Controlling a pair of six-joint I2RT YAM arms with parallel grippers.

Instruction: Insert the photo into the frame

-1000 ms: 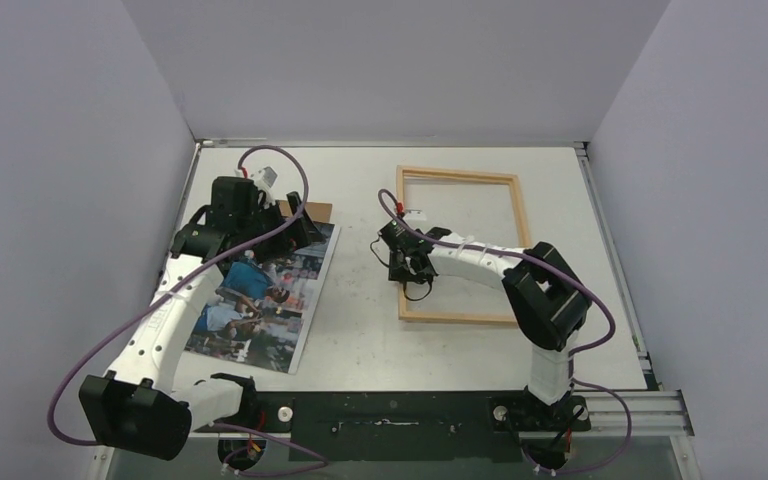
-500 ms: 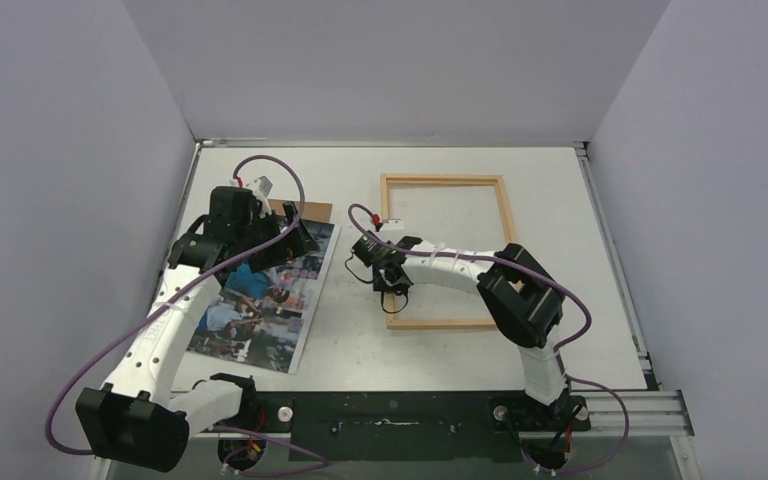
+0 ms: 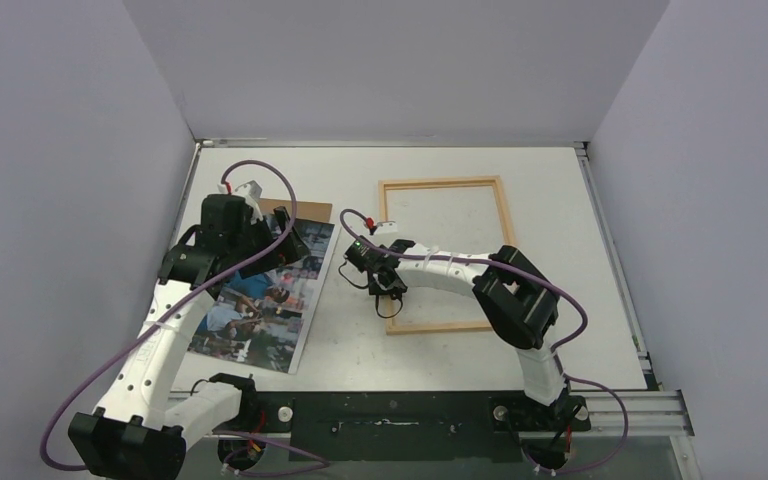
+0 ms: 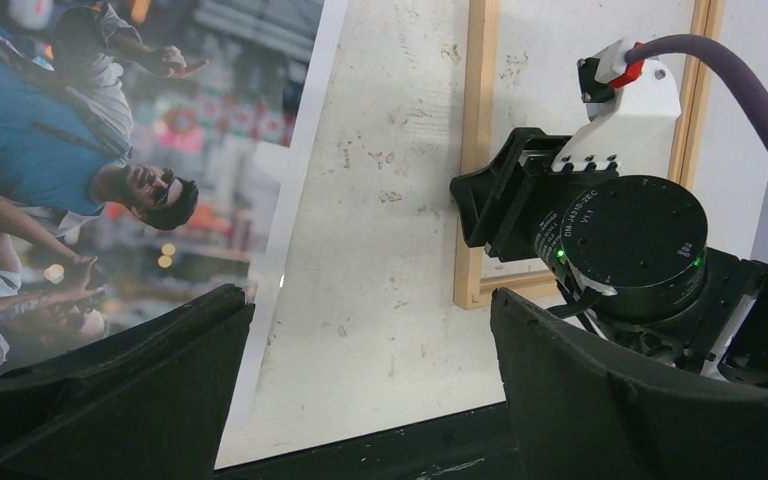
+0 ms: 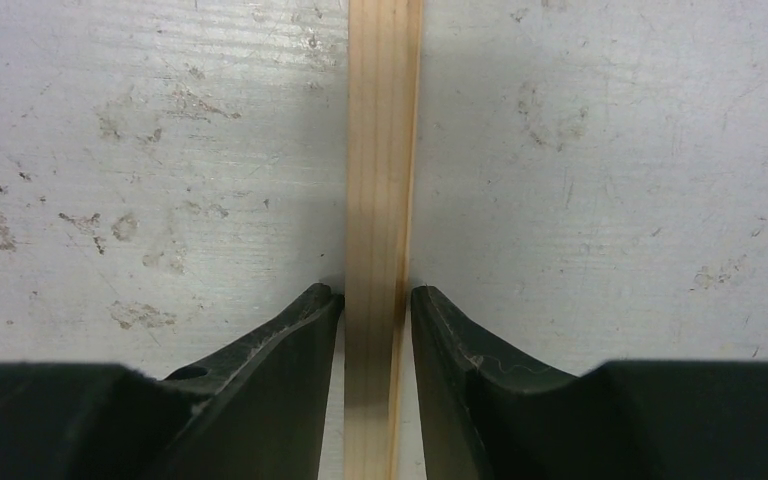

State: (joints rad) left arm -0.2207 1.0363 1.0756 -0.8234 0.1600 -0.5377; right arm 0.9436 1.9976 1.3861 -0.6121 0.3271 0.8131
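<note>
The photo [image 3: 260,305] lies flat and face up on the left half of the table [image 3: 560,200], its long edges skewed slightly against the table edge. A brown backing board [image 3: 312,211] protrudes from under the far edge of the photo. The frame [image 3: 440,183] lies flat on the table to the right of the photo, slightly rotated, with a strip of bare tabletop between the two; bare tabletop shows inside its opening. The right gripper [image 3: 388,292] is positioned at the left rail of the frame, towards the near end of that rail. In the right wrist view, one finger [image 5: 290,340] sits on each side of the rail but not both tips contact the wood, so the jaws are not pinching the frame [image 5: 380,150]. The right arm crosses over the near part of the frame opening, and its elbow covers the near right corner. The left gripper [image 3: 290,235] is located over the far right corner of the photo. In the left wrist view its jaws are spread wide and hold nothing; one finger [image 4: 110,390] is above the photo edge, the other above bare table. There is no contact with the photo. The left arm covers part of the left side of the photo
</note>
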